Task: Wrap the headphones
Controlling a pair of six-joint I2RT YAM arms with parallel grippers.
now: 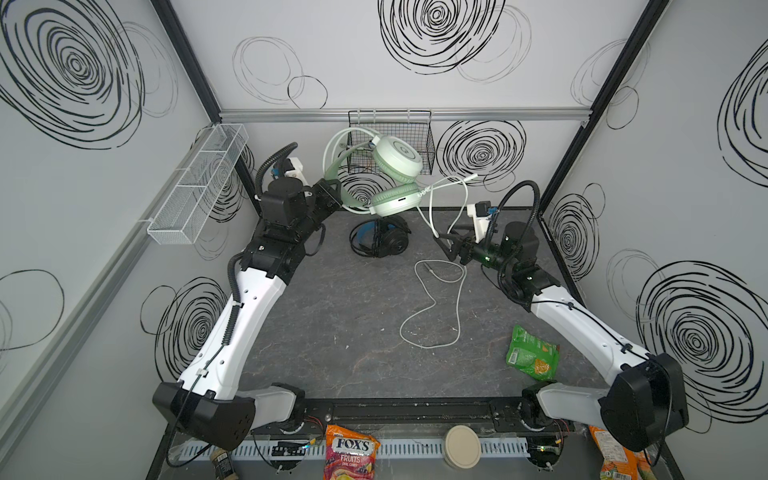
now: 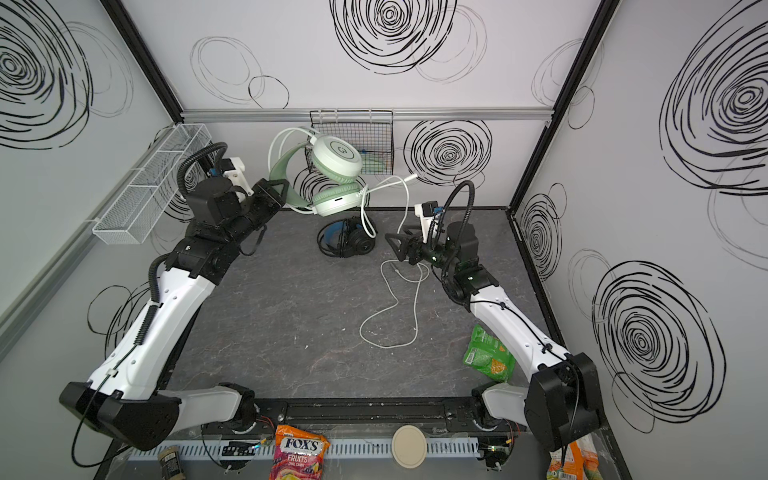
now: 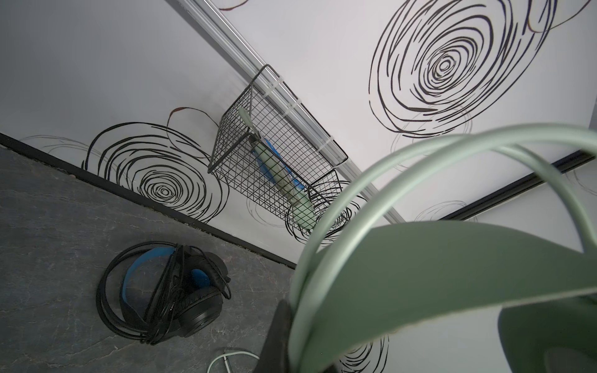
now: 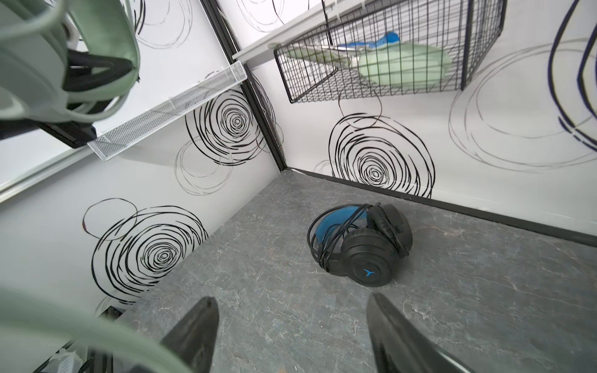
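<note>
My left gripper (image 1: 337, 197) (image 2: 283, 190) is shut on the headband of the mint-green headphones (image 1: 397, 158) (image 2: 336, 160) and holds them in the air before the back wall. In the left wrist view that headband (image 3: 436, 274) fills the near side. Their pale cable (image 1: 432, 307) (image 2: 390, 311) hangs down past my right gripper (image 1: 444, 241) (image 2: 392, 246) and lies in a loose loop on the floor. The right gripper (image 4: 290, 326) is open, nothing between its fingers (image 4: 193, 329). The black headphones (image 1: 384, 241) (image 2: 347, 241) (image 3: 168, 290) (image 4: 361, 245), cable wound around them, lie on the floor at the back.
A black wire basket (image 1: 390, 141) hangs on the back wall, with a white mesh tray (image 1: 195, 187) on the left wall. A green snack bag (image 1: 532, 353) lies at the right. A Fox's candy bag (image 1: 351, 453) and a round disc (image 1: 462, 446) sit at the front edge.
</note>
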